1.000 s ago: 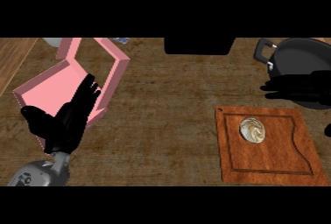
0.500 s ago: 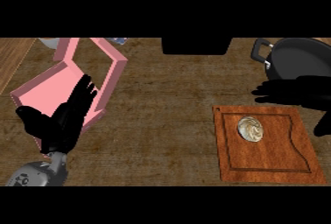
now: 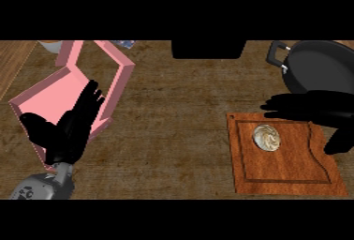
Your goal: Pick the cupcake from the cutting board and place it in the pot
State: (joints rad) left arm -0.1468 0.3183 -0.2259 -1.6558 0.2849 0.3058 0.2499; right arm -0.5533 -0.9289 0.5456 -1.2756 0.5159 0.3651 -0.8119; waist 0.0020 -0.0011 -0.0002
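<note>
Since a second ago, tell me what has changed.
The right hand has slid left, from beside the pot to over the cutting board's top edge, fingers open, nearing the cupcake. Nothing grasped. The left hand, cupcake, board, pot and pink tray stayed put.

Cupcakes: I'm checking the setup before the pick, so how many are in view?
1. The cupcake sits on the cutting board, just below the right hand. None shows in the pot.

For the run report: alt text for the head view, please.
The right hand hovers open over the far edge of a wooden cutting board holding a cupcake, a black pot beyond. The left hand rests open by a pink tray.
</note>
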